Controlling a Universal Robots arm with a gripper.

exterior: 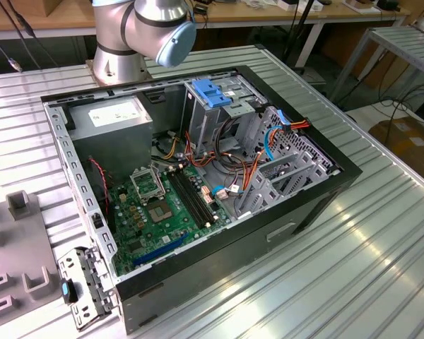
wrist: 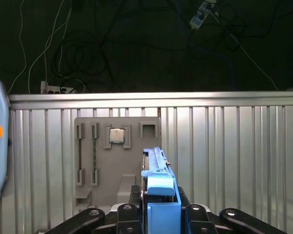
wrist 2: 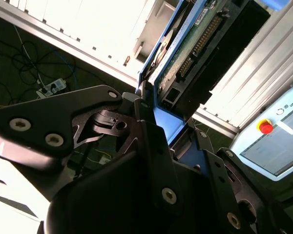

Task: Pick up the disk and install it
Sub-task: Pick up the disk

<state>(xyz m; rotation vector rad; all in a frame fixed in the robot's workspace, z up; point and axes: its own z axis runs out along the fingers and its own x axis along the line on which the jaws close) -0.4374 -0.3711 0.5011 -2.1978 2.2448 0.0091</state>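
One hold: my black gripper [wrist: 161,217] pinches the dark, blue-railed rectangular disk [wrist: 158,178], jutting ahead.
Care: I'd avoid tilting it.

Table [exterior: 353,275]: ribbed aluminium; you see it in the exterior view and again in the first wrist view [wrist: 234,146]. An open computer case [exterior: 318,205] lies on its side near the middle, resting on the ribs. A grey fixture tray [exterior: 18,279] sits flat at the exterior view's left, just beside the case. The arm base [exterior: 116,67] stands at the far edge, behind the case. In the first wrist view the tray [wrist: 112,165] holds a square chip [wrist: 117,135] in one pocket.
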